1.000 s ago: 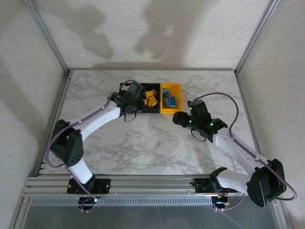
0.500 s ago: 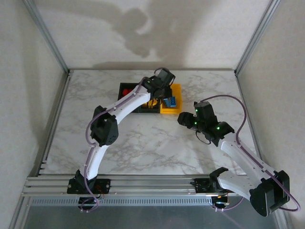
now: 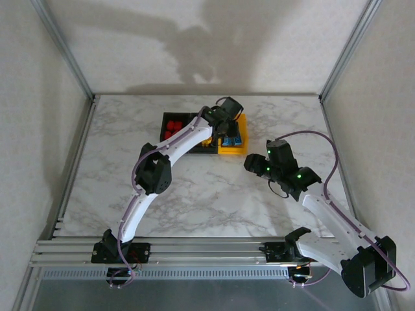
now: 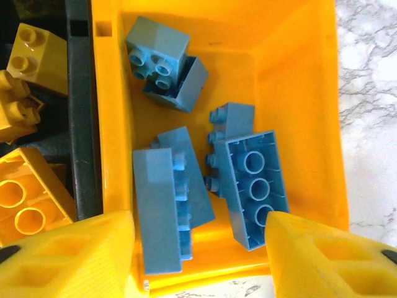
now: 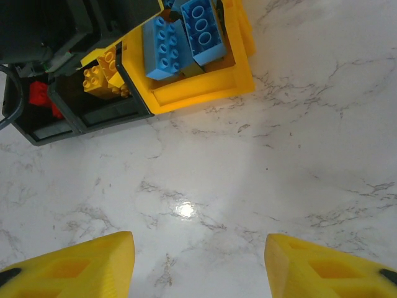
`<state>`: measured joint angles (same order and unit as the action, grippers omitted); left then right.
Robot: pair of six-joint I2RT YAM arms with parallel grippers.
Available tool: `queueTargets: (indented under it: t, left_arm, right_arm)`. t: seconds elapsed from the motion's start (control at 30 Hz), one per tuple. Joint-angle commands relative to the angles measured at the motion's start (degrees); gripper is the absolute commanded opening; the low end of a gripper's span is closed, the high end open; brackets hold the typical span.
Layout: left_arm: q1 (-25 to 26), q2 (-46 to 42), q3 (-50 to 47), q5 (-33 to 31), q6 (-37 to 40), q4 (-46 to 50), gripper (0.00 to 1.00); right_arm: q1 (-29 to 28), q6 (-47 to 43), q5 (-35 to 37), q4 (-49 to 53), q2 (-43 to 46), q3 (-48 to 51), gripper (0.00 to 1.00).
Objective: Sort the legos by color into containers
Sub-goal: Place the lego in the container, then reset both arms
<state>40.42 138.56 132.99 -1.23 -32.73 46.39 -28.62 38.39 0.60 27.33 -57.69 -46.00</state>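
The left end effector [image 4: 198, 248], jaws apart and empty, hangs low over blue bricks [image 4: 254, 180] piled in the yellow bin [image 4: 304, 81] just above centre of the overhead view, so a careless lift-off could snag a brick or nudge the bin.

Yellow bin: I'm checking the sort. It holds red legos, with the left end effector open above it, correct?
No. The legos in the yellow bin are blue, not red, as the left wrist view shows. The left end effector is open above it.
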Motion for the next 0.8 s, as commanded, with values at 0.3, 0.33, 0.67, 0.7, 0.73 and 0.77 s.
queueTargets:
  t: [0.3,0.33,0.67,0.7,0.73,0.77]
  left_arm:
    - [0.45,-25.82,-22.96,-4.99,3.28,-13.36,0.86]
    - [0.36,-29.21,-27.7,-6.49,3.33,-15.8,0.99]
    - [-11.95,-66.23,-77.18,-27.08,-0.93,-33.84,1.0]
    - [-13.89,-70.1,-81.76,-29.26,1.63,-36.62,1.0]
    - [-14.93,-73.11,-85.45,-31.76,4.28,-39.43,1.0]
    - [-15.84,-76.3,-90.39,-35.94,6.93,-43.05,1.0]
  right_arm:
    - [2.07,-3.11,9.52,-3.23,-3.43,-3.49,0.81]
    - [2.36,-3.74,11.01,-3.85,-3.9,-3.97,0.82]
    - [4.0,-21.39,42.47,-28.36,-10.35,3.06,0.95]
    - [4.09,-23.45,47.63,-32.37,-11.38,4.97,0.97]
    - [4.07,-25.89,51.63,-36.22,-12.37,6.46,0.99]
    - [4.33,-28.62,54.42,-40.15,-13.34,8.0,0.99]
